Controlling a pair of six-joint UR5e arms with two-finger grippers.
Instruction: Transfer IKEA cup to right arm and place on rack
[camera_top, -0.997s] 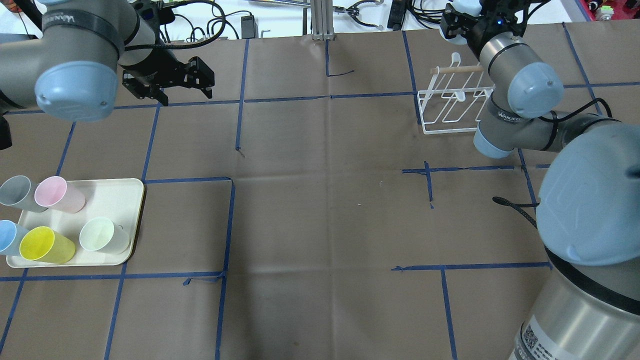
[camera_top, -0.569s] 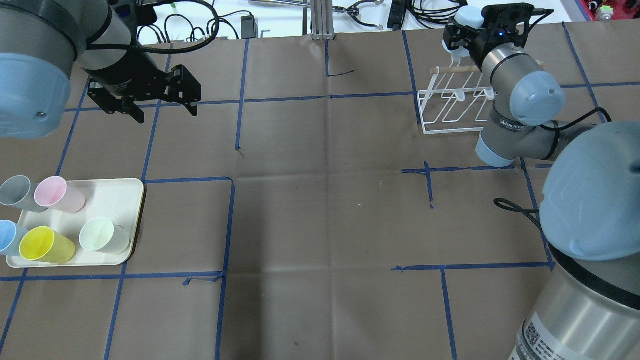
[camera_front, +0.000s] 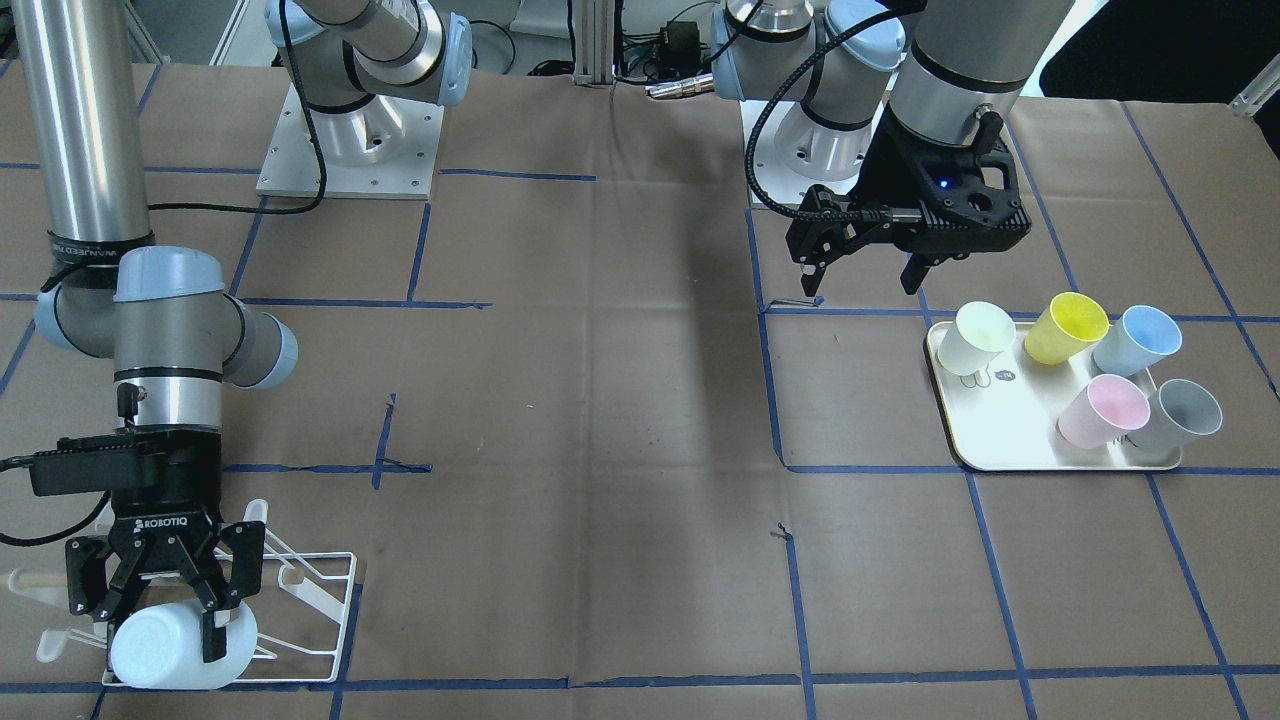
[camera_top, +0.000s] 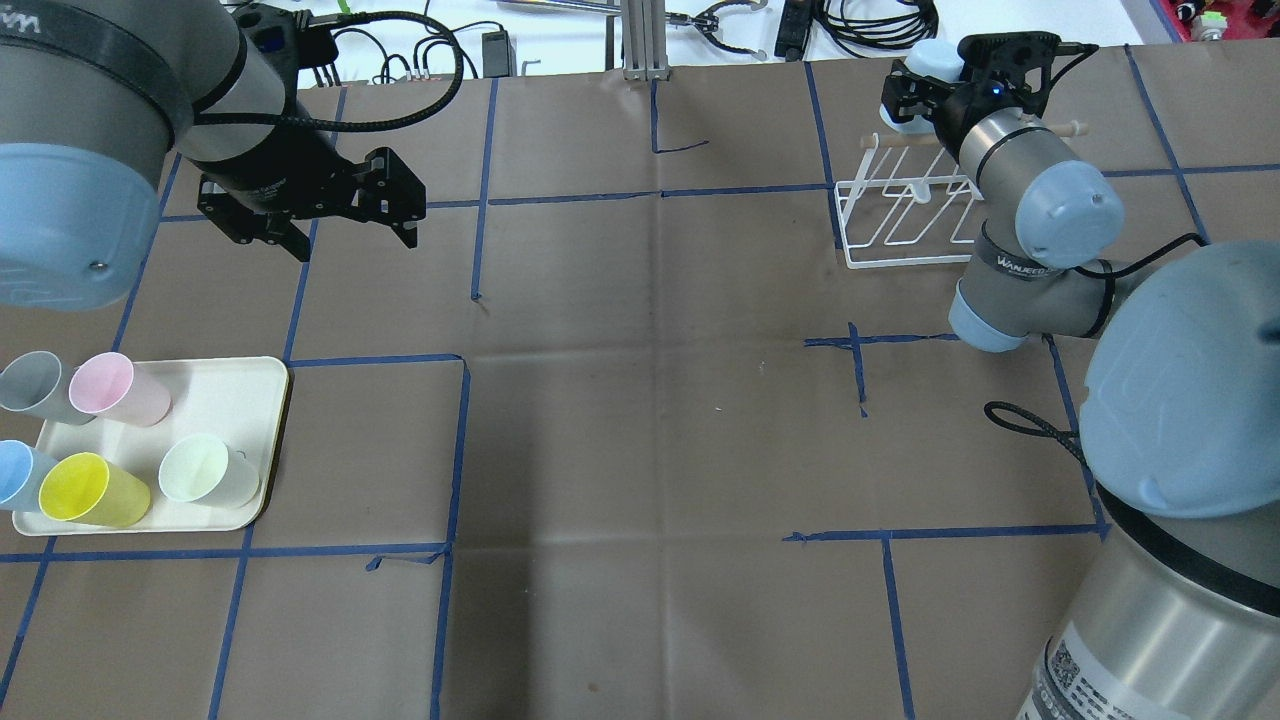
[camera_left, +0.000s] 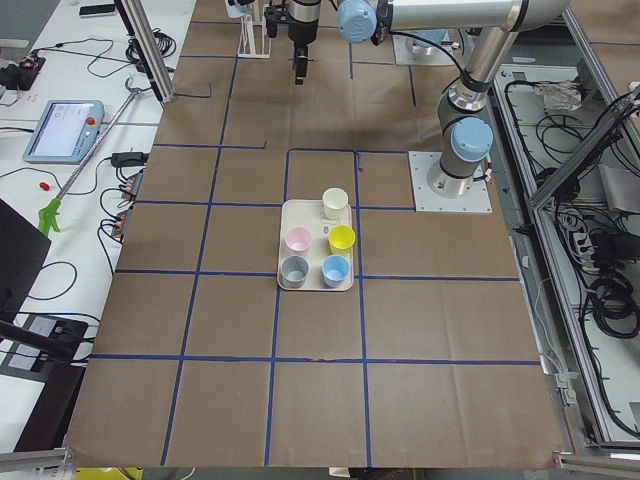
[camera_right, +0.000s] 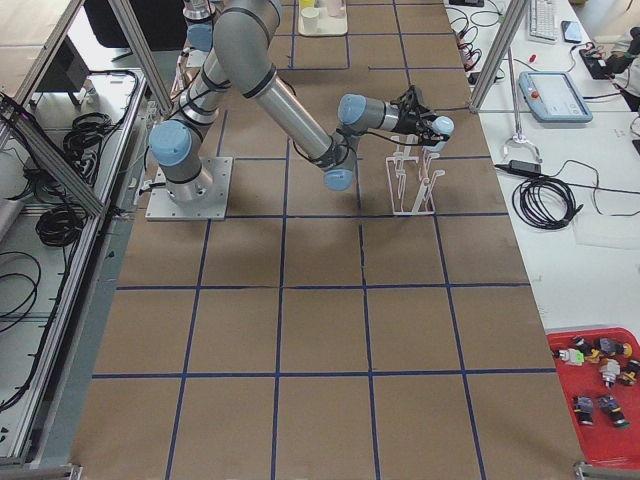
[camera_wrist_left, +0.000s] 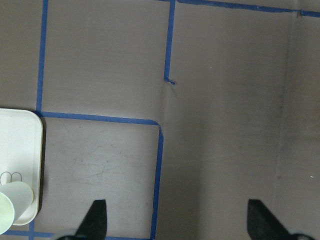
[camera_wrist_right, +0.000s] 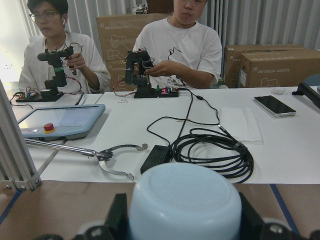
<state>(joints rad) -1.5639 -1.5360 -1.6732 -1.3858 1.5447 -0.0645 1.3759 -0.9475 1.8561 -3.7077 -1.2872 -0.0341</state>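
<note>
The IKEA cup (camera_front: 170, 650), white to pale blue, lies on its side in my right gripper (camera_front: 160, 620), which is starting to open around it. It hangs over the far end of the white wire rack (camera_front: 325, 600), by the wooden dowel. The overhead view shows the cup (camera_top: 925, 58) and right gripper (camera_top: 915, 85) just beyond the rack (camera_top: 900, 215). The cup's base (camera_wrist_right: 185, 205) fills the right wrist view. Whether the cup touches a prong I cannot tell. My left gripper (camera_top: 352, 240) hangs open and empty above the table (camera_wrist_left: 180, 222), between the tray and the far edge.
A cream tray (camera_top: 240, 390) near the left front holds several upright cups in grey, pink, blue, yellow and pale green. Blue tape lines cross the brown table cover. Beyond the far edge, two people sit at a white table (camera_wrist_right: 280, 145) with cables and a pendant.
My right gripper has carried the cup a little lower at the rack's dowel end. My left gripper has moved a little higher and sideways, still open.
</note>
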